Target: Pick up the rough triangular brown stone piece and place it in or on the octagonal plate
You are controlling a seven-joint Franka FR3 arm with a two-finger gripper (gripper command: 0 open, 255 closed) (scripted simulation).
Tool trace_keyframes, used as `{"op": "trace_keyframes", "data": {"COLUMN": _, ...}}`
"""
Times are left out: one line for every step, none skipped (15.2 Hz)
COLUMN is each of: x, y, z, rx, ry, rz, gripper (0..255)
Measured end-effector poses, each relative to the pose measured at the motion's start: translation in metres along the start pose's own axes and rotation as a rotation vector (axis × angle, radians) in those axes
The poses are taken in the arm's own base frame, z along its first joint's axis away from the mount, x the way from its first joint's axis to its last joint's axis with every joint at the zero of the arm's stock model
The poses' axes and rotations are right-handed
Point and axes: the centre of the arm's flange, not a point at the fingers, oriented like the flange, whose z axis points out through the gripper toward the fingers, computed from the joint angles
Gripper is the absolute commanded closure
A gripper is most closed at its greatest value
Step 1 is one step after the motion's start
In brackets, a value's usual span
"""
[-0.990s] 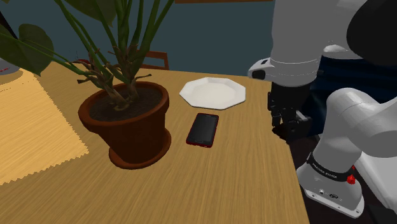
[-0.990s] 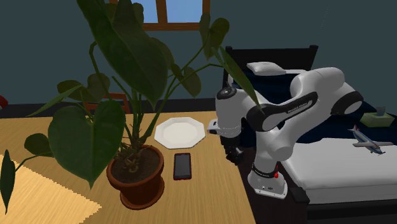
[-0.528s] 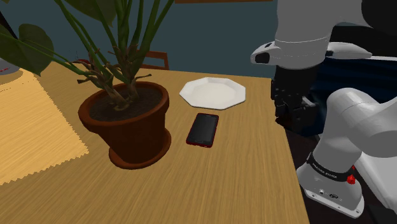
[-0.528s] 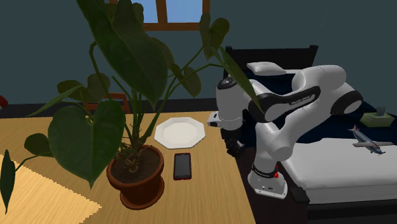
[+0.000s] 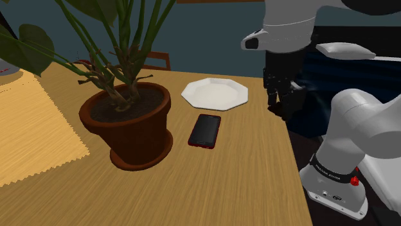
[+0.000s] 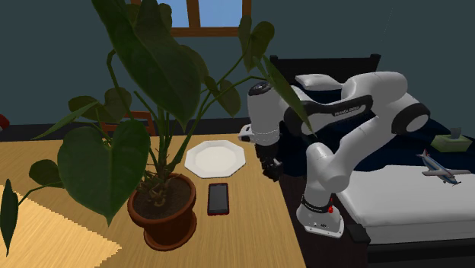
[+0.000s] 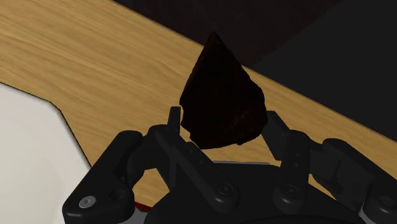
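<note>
A dark brown, rough triangular stone (image 7: 219,95) is clasped between the black fingers of my gripper (image 7: 222,126), its point sticking out past the fingertips. The gripper (image 5: 283,106) hangs over the wooden table's right edge in the shoulder view, a short way right of the white octagonal plate (image 5: 215,94). In the second exterior view the gripper (image 6: 270,169) is just right of the plate (image 6: 215,158). The plate's white rim (image 7: 28,149) lies beside the gripper in the wrist view, with bare wood under the stone.
A dark phone with a red edge (image 5: 205,130) lies in front of the plate. A big plant in a brown pot (image 5: 128,122) stands to the shoulder view's left, and a yellow mat (image 5: 29,128) lies to the left of it. A bed (image 6: 396,202) sits behind the arm.
The gripper with the stone has risen and swung from beyond the table's edge toward the plate, to the shoulder view's left. Plate, phone and plant have not moved.
</note>
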Motion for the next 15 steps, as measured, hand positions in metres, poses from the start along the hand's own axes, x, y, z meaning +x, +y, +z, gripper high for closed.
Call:
{"op": "trace_keyframes", "data": {"x": 0.005, "y": 0.012, "z": -0.003, "rx": 0.000, "ry": 0.000, "rz": 0.000, "gripper": 255}}
{"op": "trace_keyframes", "data": {"x": 0.008, "y": 0.028, "z": -0.004, "rx": 0.001, "ry": 0.000, "rz": 0.001, "gripper": 255}}
{"op": "trace_keyframes", "data": {"x": 0.014, "y": 0.037, "z": -0.004, "rx": 0.001, "ry": 0.000, "rz": 0.000, "gripper": 255}}
{"op": "trace_keyframes", "data": {"x": 0.019, "y": 0.049, "z": -0.003, "rx": 0.000, "ry": 0.000, "rz": 0.000, "gripper": 255}}
{"op": "trace_keyframes", "data": {"x": 0.028, "y": 0.060, "z": -0.006, "rx": 0.000, "ry": 0.001, "rz": 0.000, "gripper": 255}}
{"op": "trace_keyframes", "data": {"x": 0.034, "y": 0.070, "z": -0.008, "rx": 0.000, "ry": 0.000, "rz": 0.000, "gripper": 255}}
{"op": "trace_keyframes", "data": {"x": 0.040, "y": 0.083, "z": -0.009, "rx": 0.000, "ry": 0.001, "rz": 0.000, "gripper": 255}}
{"op": "trace_keyframes", "data": {"x": 0.047, "y": 0.097, "z": -0.011, "rx": 0.000, "ry": 0.001, "rz": 0.000, "gripper": 255}}
{"op": "trace_keyframes", "data": {"x": 0.051, "y": 0.107, "z": -0.011, "rx": 0.000, "ry": 0.000, "rz": 0.000, "gripper": 255}}
{"op": "trace_keyframes", "data": {"x": 0.056, "y": 0.117, "z": -0.011, "rx": 0.000, "ry": 0.000, "rz": 0.000, "gripper": 255}}
{"op": "trace_keyframes", "data": {"x": 0.062, "y": 0.129, "z": -0.012, "rx": 0.000, "ry": 0.001, "rz": 0.000, "gripper": 255}}
{"op": "trace_keyframes", "data": {"x": 0.068, "y": 0.143, "z": -0.014, "rx": 0.000, "ry": 0.001, "rz": 0.000, "gripper": 255}}
{"op": "trace_keyframes", "data": {"x": 0.073, "y": 0.156, "z": -0.014, "rx": 0.000, "ry": 0.000, "rz": 0.000, "gripper": 255}}
{"op": "trace_keyframes", "data": {"x": 0.079, "y": 0.167, "z": -0.013, "rx": 0.000, "ry": 0.000, "rz": 0.000, "gripper": 255}}
{"op": "trace_keyframes", "data": {"x": 0.085, "y": 0.179, "z": -0.016, "rx": 0.000, "ry": 0.000, "rz": -0.001, "gripper": 255}}
